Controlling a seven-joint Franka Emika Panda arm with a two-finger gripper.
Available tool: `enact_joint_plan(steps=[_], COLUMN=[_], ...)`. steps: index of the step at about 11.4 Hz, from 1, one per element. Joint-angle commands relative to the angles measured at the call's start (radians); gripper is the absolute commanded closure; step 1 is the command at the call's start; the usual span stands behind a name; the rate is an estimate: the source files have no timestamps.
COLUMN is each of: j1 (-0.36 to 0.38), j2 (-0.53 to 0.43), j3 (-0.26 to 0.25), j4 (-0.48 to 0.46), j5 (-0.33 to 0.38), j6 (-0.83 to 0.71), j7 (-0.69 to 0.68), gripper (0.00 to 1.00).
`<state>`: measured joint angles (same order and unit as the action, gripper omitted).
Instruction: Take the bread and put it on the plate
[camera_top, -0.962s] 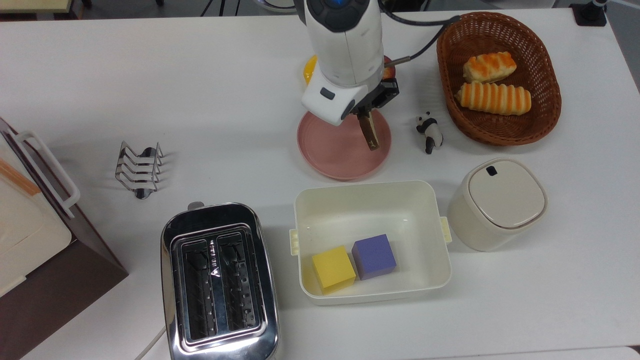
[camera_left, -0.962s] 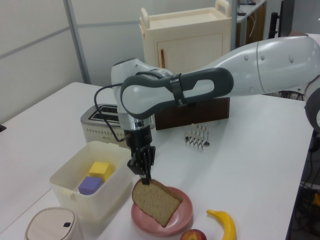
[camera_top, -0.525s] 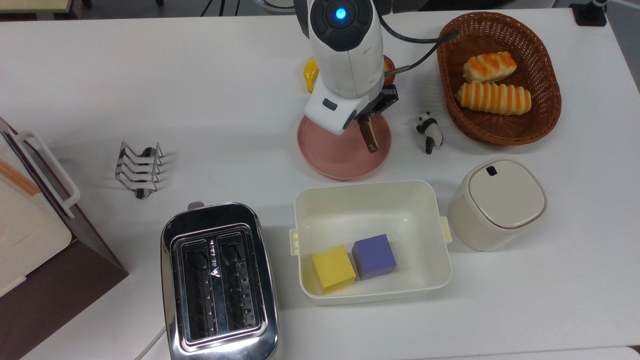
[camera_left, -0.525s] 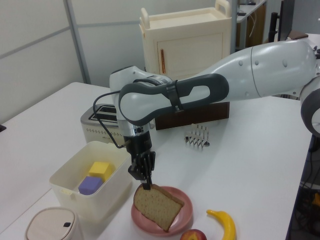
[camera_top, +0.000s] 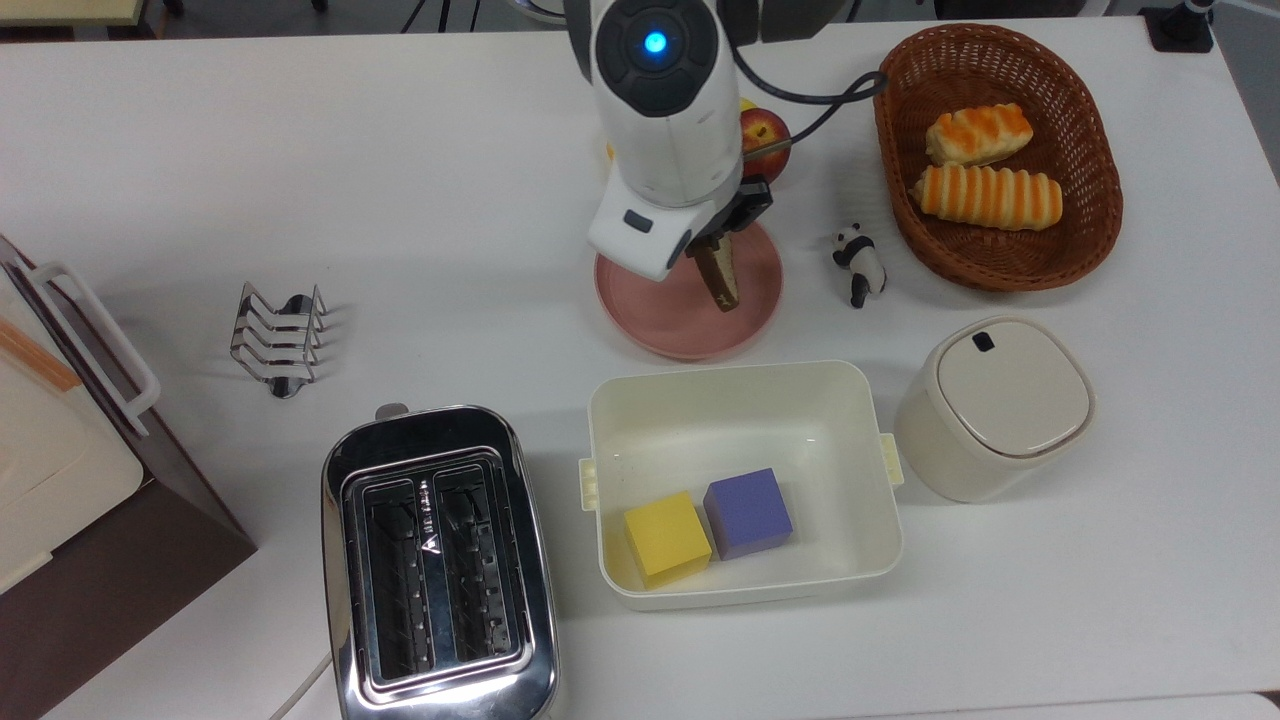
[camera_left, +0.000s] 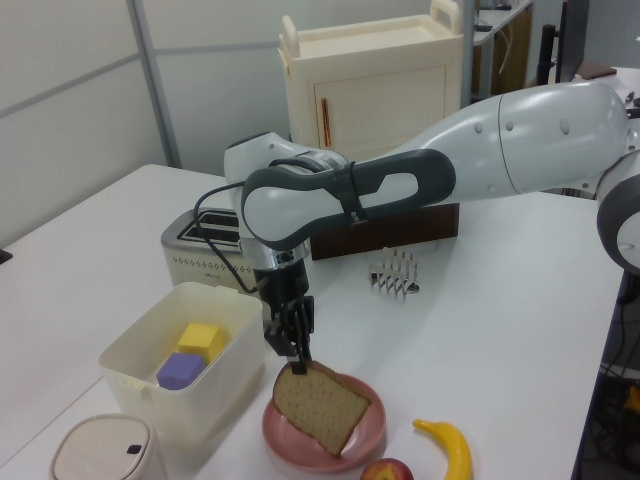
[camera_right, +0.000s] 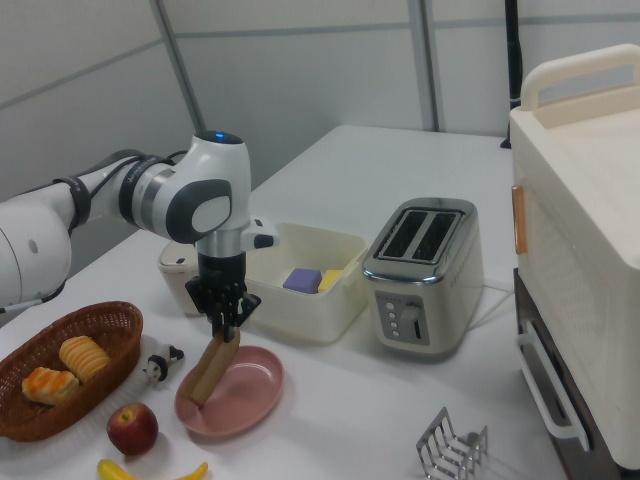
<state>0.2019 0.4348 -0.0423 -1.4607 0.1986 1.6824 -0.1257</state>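
Note:
The bread is a brown slice with a dark crust, held on edge and tilted over the pink plate. My gripper is opening on the slice's top edge. In the left view the bread leans down from the gripper, and its lower corner rests on or just above the plate. From the right view the slice slants from the gripper toward the plate's left rim.
A cream tub with a yellow and a purple cube sits just in front of the plate. A panda figurine, an apple and a basket of striped rolls stand nearby. Toaster, toast rack and lidded bin stand further off.
The gripper with the bread has shifted toward the top view's left over the plate and come down a little. The slice now leans lower onto the plate.

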Motion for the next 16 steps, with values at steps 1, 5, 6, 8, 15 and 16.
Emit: enact_joint_plan(steps=[1,5,6,8,15,16], j1=[-0.031,-0.053,-0.049,-0.045,-0.122,-0.154], j2=[-0.019,-0.025,-0.025,-0.028,-0.117,-0.142], j3=[-0.010,-0.011,-0.011,-0.010,-0.016,-0.016], j4=[-0.007,-0.003,-0.003,-0.003,0.057,0.057], j5=[-0.028,-0.082,-0.103,-0.107,-0.108,-0.116], j6=[-0.026,-0.055,-0.059,-0.059,-0.085,-0.082], j7=[-0.029,-0.063,-0.058,-0.058,-0.055,-0.055], gripper=[0.76,0.45,0.06,0.00,0.00,0.00])
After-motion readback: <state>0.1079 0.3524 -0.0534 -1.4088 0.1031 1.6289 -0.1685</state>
